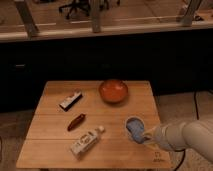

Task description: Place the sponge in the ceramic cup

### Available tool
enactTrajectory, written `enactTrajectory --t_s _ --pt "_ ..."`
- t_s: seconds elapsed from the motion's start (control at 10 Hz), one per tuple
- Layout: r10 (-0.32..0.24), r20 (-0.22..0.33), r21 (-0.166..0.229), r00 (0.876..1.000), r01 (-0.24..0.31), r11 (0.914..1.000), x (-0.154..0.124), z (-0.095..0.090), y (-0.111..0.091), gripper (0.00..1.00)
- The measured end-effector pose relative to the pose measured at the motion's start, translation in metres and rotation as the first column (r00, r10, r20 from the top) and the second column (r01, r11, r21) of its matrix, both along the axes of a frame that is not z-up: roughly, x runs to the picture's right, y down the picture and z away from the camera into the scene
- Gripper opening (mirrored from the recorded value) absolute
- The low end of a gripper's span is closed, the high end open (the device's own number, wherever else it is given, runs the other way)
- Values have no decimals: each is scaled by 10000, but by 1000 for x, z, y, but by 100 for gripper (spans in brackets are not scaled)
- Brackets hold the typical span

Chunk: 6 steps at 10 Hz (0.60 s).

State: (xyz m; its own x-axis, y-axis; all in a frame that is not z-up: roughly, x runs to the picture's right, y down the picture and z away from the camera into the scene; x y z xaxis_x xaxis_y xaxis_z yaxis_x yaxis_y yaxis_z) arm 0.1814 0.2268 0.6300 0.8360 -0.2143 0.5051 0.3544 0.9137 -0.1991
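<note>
The ceramic cup (133, 121) is a small pale round shape on the right side of the wooden table (50, 127), in front of the red bowl. The blue sponge (135, 129) shows at the cup's mouth and seems to sit only partly inside it, sticking out over the lower right rim. My gripper (144, 137) is right at the cup's lower right side, at the end of the pale arm (185, 136) that reaches in from the right edge. Whether it touches the sponge or the cup is not clear.
A wide red-orange bowl (113, 90) stands at the back right. A black-and-white block (71, 100) lies at the back left, with a reddish-brown item (76, 121) in front of it. A white labelled bottle (86, 141) lies near the front edge.
</note>
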Motion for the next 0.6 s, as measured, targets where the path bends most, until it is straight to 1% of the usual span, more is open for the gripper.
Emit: enactTrajectory --t_s 0.6 --pt "-169 -28 -139 9999 168 9998 -6 3 2 80"
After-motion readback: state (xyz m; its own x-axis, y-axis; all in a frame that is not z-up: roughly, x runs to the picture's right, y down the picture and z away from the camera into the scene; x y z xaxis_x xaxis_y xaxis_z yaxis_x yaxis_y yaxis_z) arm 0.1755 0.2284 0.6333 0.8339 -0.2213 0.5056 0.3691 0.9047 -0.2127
